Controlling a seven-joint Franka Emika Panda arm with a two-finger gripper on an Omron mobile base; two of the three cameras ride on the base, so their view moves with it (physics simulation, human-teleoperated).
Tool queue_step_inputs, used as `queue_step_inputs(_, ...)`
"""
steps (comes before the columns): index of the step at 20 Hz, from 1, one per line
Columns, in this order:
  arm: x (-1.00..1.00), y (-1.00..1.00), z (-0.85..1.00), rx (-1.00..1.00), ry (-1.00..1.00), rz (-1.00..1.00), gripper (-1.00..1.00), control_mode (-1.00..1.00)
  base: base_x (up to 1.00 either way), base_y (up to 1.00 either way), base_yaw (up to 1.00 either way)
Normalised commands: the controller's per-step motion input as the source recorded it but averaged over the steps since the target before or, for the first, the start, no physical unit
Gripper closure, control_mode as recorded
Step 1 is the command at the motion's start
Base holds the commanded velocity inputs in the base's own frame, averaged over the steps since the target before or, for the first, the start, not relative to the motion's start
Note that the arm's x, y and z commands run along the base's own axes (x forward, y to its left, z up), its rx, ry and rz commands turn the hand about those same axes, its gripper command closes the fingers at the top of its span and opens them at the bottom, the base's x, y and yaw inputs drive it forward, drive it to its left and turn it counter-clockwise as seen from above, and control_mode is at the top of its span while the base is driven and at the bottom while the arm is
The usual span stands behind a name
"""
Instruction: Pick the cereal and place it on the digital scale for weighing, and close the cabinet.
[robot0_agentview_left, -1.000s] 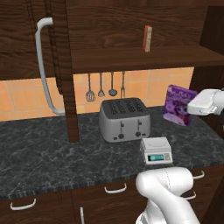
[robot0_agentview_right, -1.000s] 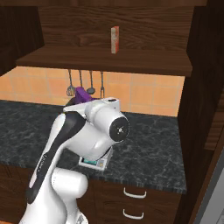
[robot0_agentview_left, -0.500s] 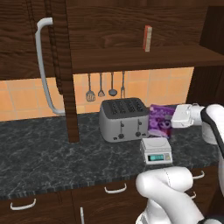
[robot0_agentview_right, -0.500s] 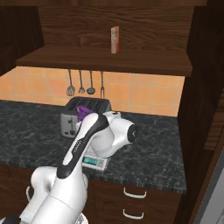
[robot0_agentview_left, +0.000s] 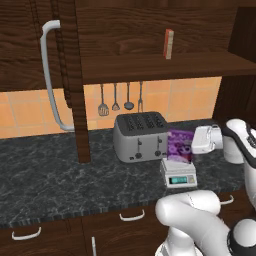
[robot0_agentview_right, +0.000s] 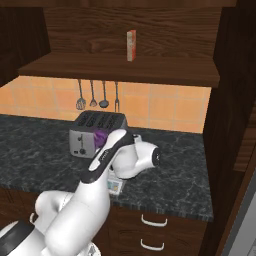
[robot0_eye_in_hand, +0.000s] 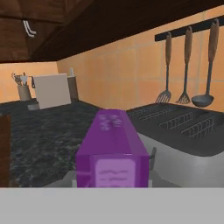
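Nearest the base, the white arm bends over the counter edge above the low drawers with short curved handles (robot0_agentview_left: 131, 216). Its two-finger claw (robot0_agentview_left: 192, 141) is closed on the small purple cereal box with pink-and-white graphics (robot0_agentview_left: 180, 145), gripping it from the right side and holding it just above the small light-grey digital scale with a teal display (robot0_agentview_left: 178, 174), which sits at the front of the dark marbled counter (robot0_agentview_left: 60, 175). Whether the box touches the scale's top plate cannot be told. From the hand camera the purple box (robot0_eye_in_hand: 113, 146) fills the middle foreground, with the fingers showing at either side of it. Just behind and left of the scale stands the silver four-slot toaster (robot0_agentview_left: 140, 135). Further back, utensils (robot0_agentview_left: 121, 97) hang on the orange tiled wall. Above, the dark brown wood-grain cabinet stands open, its door with the long curved silver handle (robot0_agentview_left: 51, 75) swung out, and a thin orange-red box (robot0_agentview_left: 169, 43) stands upright on its shelf.
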Motion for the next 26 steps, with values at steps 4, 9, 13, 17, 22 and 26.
queue_step_inputs(4, 0.26, 0.0, -0.52, 0.0, 0.0, 0.03, 1.0, -1.0, 0.0, 0.0, 0.0)
queue_step_inputs(9, 0.08, -0.04, -0.33, 0.0, 0.0, 0.01, 1.0, -1.0, 0.0, 0.0, 0.0)
queue_step_inputs(13, -0.12, -0.02, -0.06, 0.0, -0.03, 0.0, 1.0, -1.0, 0.0, 0.0, 0.0)
queue_step_inputs(17, -0.05, 0.0, -0.13, 0.0, 0.0, 0.0, 1.0, -1.0, 0.0, 0.0, 0.0)
queue_step_inputs(22, 0.0, 0.05, -0.18, 0.0, -0.07, 0.0, -1.0, -1.0, 0.0, 0.0, 0.0)
queue_step_inputs(26, -0.06, 0.0, 0.0, 0.0, -0.07, 0.0, -1.0, -1.0, 0.0, 0.0, 0.0)
